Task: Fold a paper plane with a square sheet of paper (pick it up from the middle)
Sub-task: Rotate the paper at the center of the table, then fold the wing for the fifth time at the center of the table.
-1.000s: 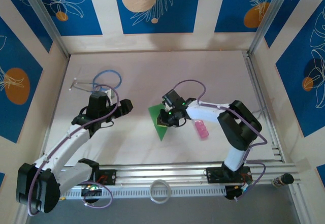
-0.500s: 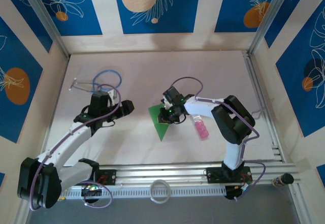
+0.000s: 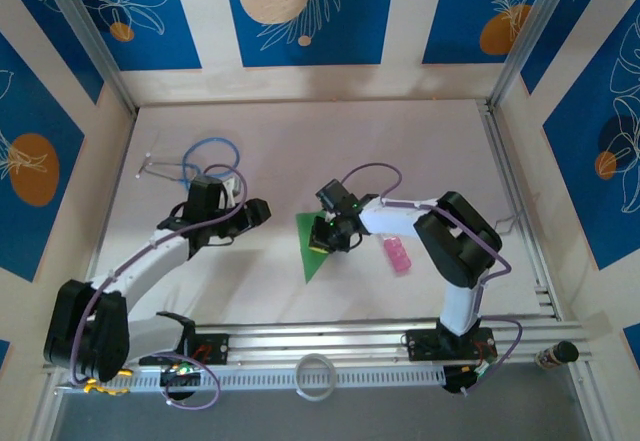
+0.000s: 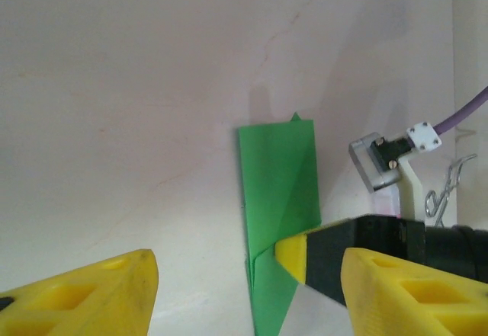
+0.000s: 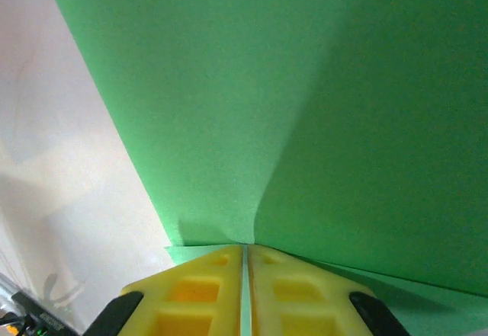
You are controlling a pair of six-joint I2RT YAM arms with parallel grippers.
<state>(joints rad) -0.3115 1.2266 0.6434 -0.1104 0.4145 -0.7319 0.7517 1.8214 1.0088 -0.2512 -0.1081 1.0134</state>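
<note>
— So, what's new on the left?
— The left gripper (image 3: 262,210) has slid closer, jaws spread but narrowing; the square sheet of paper (image 4: 278,168) lies just ahead of it.
— And the right gripper (image 5: 245,264)?
— Fingers pressed together on the paper's edge, steadying it, probably for the next crease.

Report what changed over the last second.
The left gripper reached a little further right toward the square sheet of paper, jaws open and empty. The right gripper, shut on the paper, turned it slightly, so its near tip swung leftward. Nothing was newly grasped or released. The pink bottle and the stethoscope stayed put.
</note>
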